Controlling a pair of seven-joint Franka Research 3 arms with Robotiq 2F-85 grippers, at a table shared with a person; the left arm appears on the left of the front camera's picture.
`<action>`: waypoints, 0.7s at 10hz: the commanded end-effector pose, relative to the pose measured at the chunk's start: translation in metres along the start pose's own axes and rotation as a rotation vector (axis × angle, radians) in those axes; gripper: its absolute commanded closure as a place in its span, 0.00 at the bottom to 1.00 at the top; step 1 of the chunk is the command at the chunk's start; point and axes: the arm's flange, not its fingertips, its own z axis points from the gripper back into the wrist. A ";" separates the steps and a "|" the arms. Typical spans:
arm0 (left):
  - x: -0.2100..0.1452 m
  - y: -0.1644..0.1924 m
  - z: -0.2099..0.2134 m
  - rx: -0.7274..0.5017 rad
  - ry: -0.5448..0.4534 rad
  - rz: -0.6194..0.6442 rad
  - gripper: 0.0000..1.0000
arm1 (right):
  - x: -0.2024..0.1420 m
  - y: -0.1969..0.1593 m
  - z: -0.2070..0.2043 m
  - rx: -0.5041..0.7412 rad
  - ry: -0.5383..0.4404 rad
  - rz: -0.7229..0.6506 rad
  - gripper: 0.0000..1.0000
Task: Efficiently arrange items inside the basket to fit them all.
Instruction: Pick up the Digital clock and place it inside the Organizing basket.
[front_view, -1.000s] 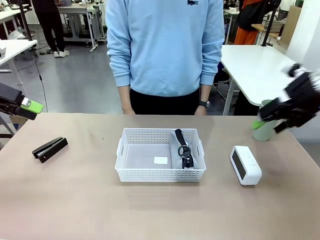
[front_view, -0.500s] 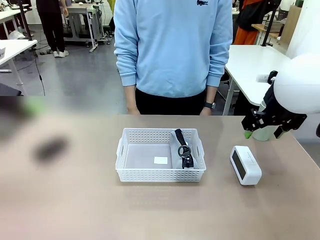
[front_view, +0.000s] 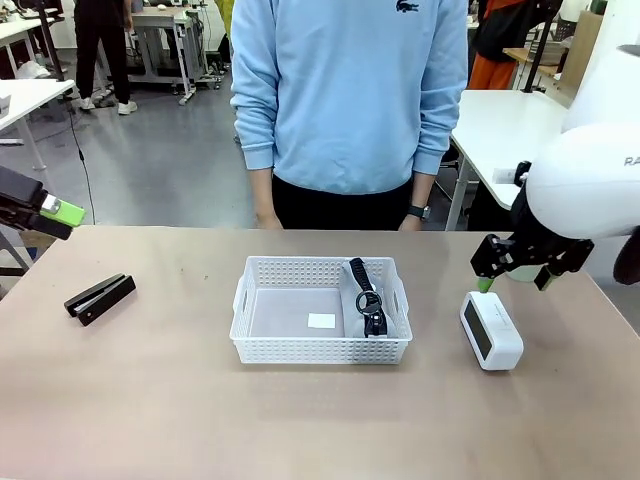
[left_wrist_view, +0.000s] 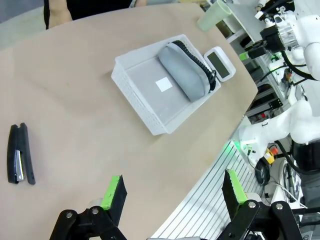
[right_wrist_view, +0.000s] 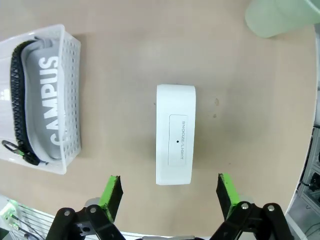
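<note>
Basket (front_view: 320, 350) sits at mid-table in the front view, long side toward the robot. A grey zip pouch (front_view: 362, 285) stands on edge along its right end, and a small white sticker (front_view: 322, 321) lies on the bare floor to the left of it. The white box (front_view: 490, 330) rests on the table (front_view: 300, 430) just right of the basket, apart from it. The black stapler (front_view: 100, 298) lies well off to the left, closed. The left gripper (front_view: 50, 213) hangs above the table's left edge. The right gripper (front_view: 514, 281) hangs over the far end of the white box, fingers spread and holding nothing. A person (front_view: 350, 90) in a light blue sweatshirt stands at the far side.

In the left wrist view, the left gripper's green-padded fingers stand wide apart and empty, high over the table. The pale green cup (left_wrist_view: 214, 15) stands beyond the white box, toward the far right corner.

In the right wrist view, the white box lies directly under the spread fingers, its printed face up. The pouch reads "CAMPUS" on its side.
</note>
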 end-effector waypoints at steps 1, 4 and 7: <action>0.001 0.001 -0.001 -0.022 -0.019 -0.017 0.00 | 0.011 0.003 -0.020 -0.021 0.013 -0.040 0.00; 0.001 0.001 -0.001 -0.022 -0.019 -0.017 0.00 | 0.018 -0.002 -0.060 -0.040 0.036 -0.071 0.00; 0.001 0.001 -0.001 -0.022 -0.019 -0.017 0.00 | 0.026 -0.007 -0.095 -0.050 0.093 -0.082 0.00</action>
